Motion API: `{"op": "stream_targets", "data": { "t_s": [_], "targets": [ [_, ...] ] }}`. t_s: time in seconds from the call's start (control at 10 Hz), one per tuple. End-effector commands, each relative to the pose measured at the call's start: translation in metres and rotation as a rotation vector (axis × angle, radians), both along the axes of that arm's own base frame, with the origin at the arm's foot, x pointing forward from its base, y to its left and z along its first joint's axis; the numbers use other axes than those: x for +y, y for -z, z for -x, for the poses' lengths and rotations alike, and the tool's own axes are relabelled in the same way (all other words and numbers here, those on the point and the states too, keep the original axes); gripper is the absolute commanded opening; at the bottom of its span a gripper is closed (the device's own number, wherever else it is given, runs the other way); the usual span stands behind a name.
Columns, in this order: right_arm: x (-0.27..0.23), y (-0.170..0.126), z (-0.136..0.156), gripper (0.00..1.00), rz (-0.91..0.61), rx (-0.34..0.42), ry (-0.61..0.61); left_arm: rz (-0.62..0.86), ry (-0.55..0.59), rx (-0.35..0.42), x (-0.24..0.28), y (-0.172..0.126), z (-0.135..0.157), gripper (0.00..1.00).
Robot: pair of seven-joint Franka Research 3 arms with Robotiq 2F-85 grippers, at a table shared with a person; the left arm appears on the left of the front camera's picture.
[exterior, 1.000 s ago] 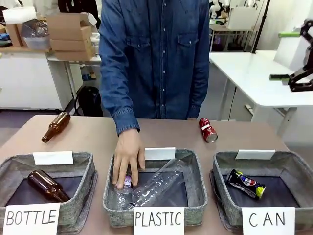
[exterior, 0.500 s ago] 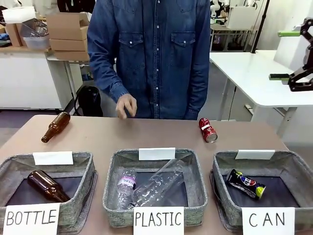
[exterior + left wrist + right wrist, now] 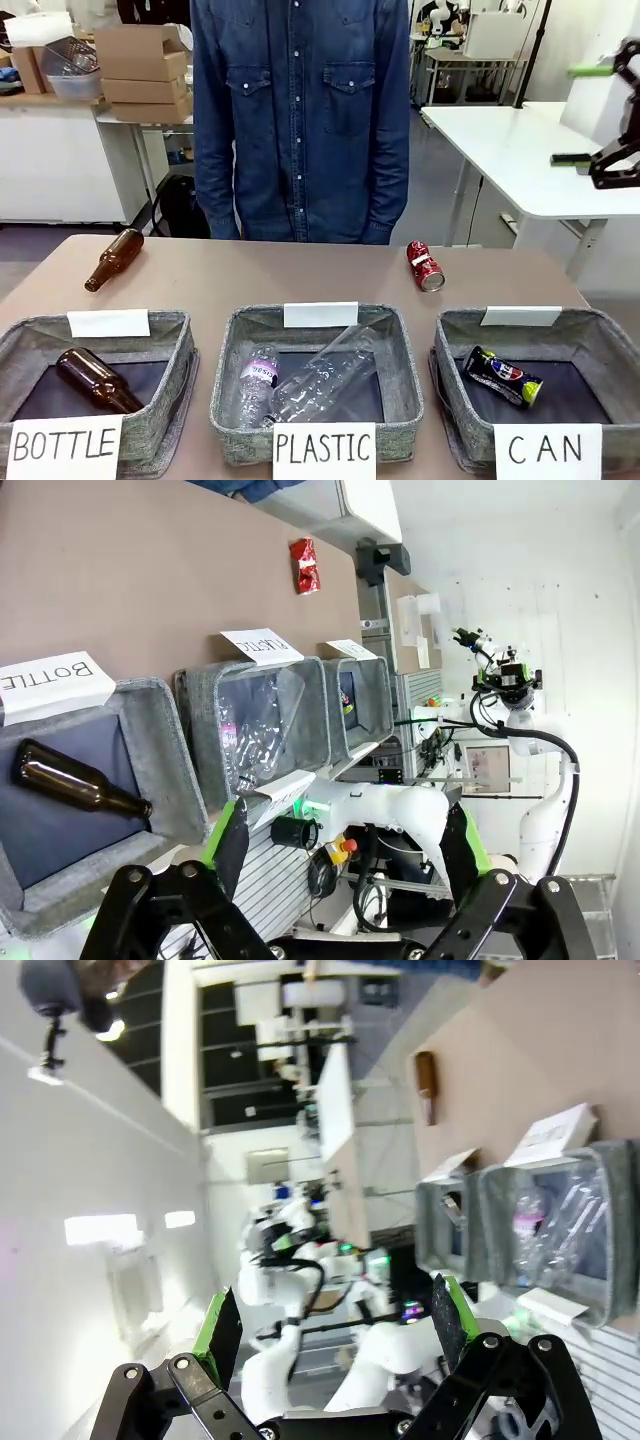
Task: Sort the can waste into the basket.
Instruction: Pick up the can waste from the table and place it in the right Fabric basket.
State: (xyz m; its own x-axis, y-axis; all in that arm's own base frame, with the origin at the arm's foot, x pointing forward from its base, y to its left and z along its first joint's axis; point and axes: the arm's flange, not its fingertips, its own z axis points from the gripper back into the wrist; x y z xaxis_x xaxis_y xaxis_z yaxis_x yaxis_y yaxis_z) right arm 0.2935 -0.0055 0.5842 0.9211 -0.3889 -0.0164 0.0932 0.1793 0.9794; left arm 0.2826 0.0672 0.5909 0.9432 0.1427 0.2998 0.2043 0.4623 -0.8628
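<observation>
A dented red can [image 3: 425, 266] lies on the brown table beyond the baskets, right of the middle; it is also in the left wrist view as the red can [image 3: 304, 565]. A dark blue-black can [image 3: 503, 376] lies inside the grey basket [image 3: 452, 335] signed "CAN" at the front right. My right gripper [image 3: 570, 113] hangs open high at the right edge, well clear of the table, with nothing between its fingers [image 3: 218, 1335]. My left gripper [image 3: 345, 840] is open and empty too, off the table's left end by the "BOTTLE" basket [image 3: 160, 750].
The "PLASTIC" basket [image 3: 225, 400] in the middle holds clear bottles. The "BOTTLE" basket [image 3: 175, 345] at the left holds a brown bottle. Another brown bottle [image 3: 113, 259] lies on the table at the far left. A person in a denim shirt [image 3: 300, 120] stands at the far edge.
The person's hand has drawn back out of the "PLASTIC" basket, and the person now stands upright with arms down. Both grippers and both cans have stayed put.
</observation>
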Motion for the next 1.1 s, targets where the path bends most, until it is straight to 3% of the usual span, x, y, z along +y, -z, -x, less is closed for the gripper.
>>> {"op": "stream_targets", "data": {
  "t_s": [0.0, 0.2, 0.3, 0.4, 0.6, 0.7, 0.8, 1.0],
  "targets": [
    [0.041, -0.008, -0.051, 1.00, 0.355, -0.055, -0.104, 0.004, 0.012, -0.016, -0.001, 0.000, -0.001, 1.00],
    [0.076, 0.011, -0.119, 1.00, 0.929, -0.021, -0.096, 0.004, 0.012, -0.016, -0.001, 0.000, -0.001, 1.00],
    [0.092, 0.033, -0.143, 1.00, 1.099, -0.081, -0.161, 0.004, 0.012, -0.016, -0.001, 0.000, -0.001, 1.00],
    [0.100, 0.058, -0.159, 1.00, 1.281, -0.125, -0.094, 0.004, 0.012, -0.016, -0.001, 0.000, -0.001, 1.00],
    [0.113, 0.107, -0.177, 1.00, 1.318, -0.164, -0.124, 0.004, 0.012, -0.016, -0.001, 0.000, -0.001, 1.00],
    [0.109, 0.121, -0.179, 1.00, 1.197, -0.118, -0.147, 0.004, 0.012, -0.016, -0.001, 0.000, -0.001, 1.00],
    [0.118, 0.095, -0.172, 1.00, 1.140, -0.179, -0.196, 0.004, 0.012, -0.016, -0.001, 0.000, -0.001, 1.00],
    [0.118, 0.095, -0.172, 1.00, 1.140, -0.179, -0.196, 0.004, 0.012, -0.016, -0.001, 0.000, -0.001, 1.00]
  ]
}}
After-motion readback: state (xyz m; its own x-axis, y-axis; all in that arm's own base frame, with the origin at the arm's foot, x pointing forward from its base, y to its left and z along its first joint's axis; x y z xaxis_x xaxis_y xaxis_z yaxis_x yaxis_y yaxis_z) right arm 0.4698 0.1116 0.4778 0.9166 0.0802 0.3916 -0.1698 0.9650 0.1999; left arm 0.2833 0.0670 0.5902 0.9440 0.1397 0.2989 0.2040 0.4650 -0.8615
